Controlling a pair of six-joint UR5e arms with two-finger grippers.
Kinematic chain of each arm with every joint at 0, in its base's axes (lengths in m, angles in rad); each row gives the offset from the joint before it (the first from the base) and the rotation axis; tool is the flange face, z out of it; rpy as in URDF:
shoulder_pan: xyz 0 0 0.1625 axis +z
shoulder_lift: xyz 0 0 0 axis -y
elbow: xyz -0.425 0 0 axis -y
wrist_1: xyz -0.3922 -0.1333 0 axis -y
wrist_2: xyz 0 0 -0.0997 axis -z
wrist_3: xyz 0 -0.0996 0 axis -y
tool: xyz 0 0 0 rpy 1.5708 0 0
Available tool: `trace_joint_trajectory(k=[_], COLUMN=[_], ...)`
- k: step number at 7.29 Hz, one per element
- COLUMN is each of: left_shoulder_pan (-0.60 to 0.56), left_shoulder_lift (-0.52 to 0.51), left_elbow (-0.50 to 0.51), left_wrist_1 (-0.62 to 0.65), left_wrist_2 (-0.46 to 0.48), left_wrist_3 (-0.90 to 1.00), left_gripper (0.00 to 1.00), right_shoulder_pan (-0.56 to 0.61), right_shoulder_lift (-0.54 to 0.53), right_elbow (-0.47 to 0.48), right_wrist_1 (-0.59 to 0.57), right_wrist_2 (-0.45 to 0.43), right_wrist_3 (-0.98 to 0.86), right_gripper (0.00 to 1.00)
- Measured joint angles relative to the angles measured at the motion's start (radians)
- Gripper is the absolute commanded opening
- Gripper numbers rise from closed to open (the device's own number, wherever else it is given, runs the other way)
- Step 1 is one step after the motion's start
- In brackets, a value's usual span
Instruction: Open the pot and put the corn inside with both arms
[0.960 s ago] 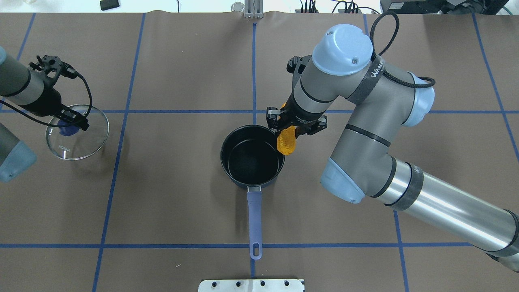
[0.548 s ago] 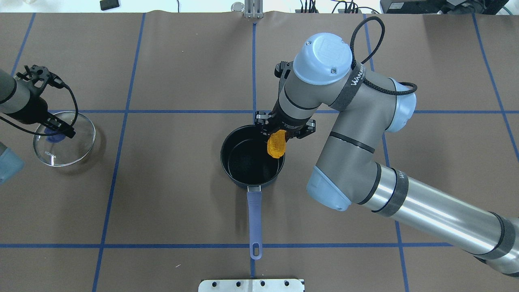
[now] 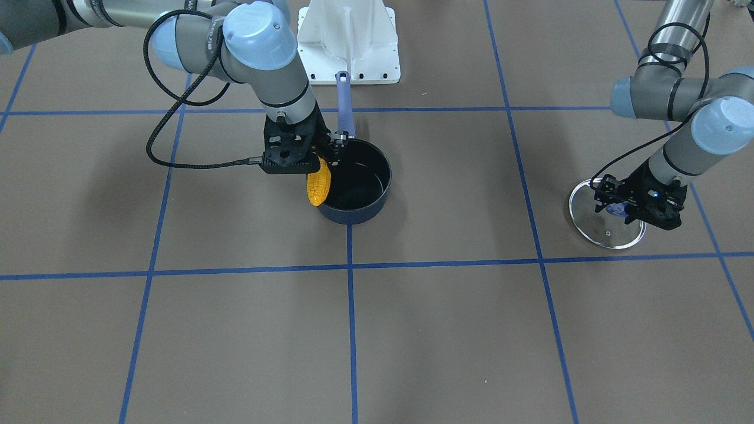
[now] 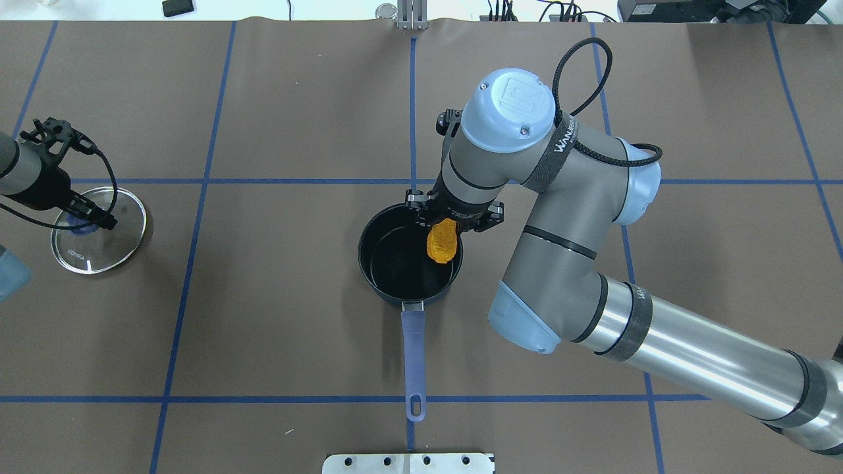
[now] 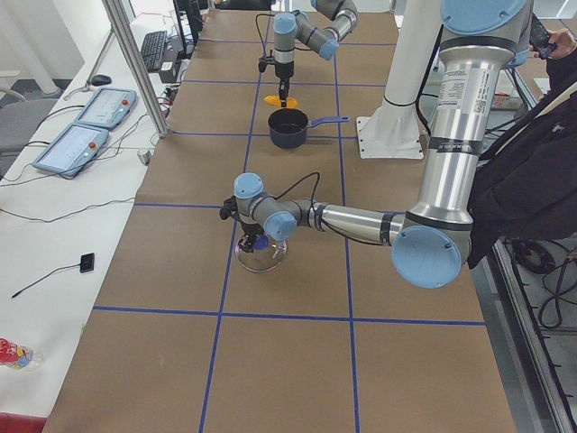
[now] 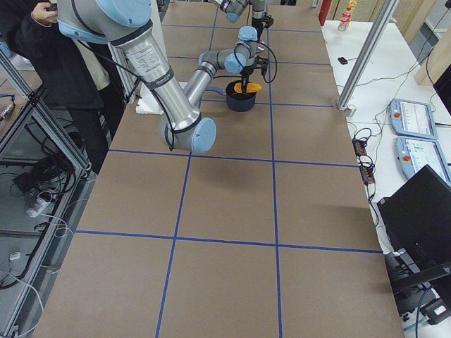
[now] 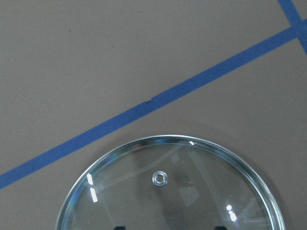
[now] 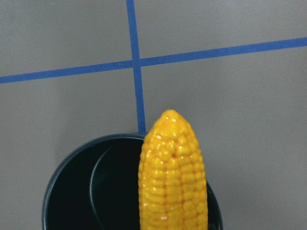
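The dark navy pot (image 4: pixel 402 266) stands open at the table's middle, its purple handle (image 4: pixel 413 355) pointing toward the robot base; it also shows in the front view (image 3: pixel 353 213). My right gripper (image 4: pixel 449 224) is shut on the yellow corn (image 4: pixel 442 241), which hangs tip down over the pot's right rim (image 3: pixel 318 184) (image 8: pixel 172 177). My left gripper (image 4: pixel 84 220) is shut on the blue knob of the glass lid (image 4: pixel 105 247) at the far left, low at the table (image 3: pixel 607 235) (image 7: pixel 168 191). I cannot tell if the lid touches the table.
The white base mount (image 3: pixel 347 41) stands just behind the pot's handle. Blue tape lines (image 4: pixel 197 181) grid the brown table cover. A person (image 5: pixel 532 162) stands by the base, and control pendants (image 5: pixel 86 126) lie off the far table edge.
My right gripper has moved slightly left with the corn, still over the pot's right rim. My left gripper has carried the lid further left and lower.
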Motion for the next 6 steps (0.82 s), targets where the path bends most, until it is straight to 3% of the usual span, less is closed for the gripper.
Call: trace_joint_trajectory(k=[2,6], left_shoulder_pan=[-0.009,-0.143], left_shoulder_lift=[-0.005,-0.036], left_elbow=[-0.004,-0.051], left_wrist_1=[-0.001,0.083], left_wrist_2=[-0.019,-0.200], left_wrist_3=[-0.001,-0.007], left_gripper=[0.98,0.98], right_shoulder_pan=[-0.011,-0.059], right_shoulder_lift=[0.006,0.046], right_elbow=[-0.003,-0.043], right_wrist_1=[0.000,0.001], right_wrist_2=[-0.009,-0.062], right_wrist_3=[0.012,0.050], right_gripper=[0.26,0.26])
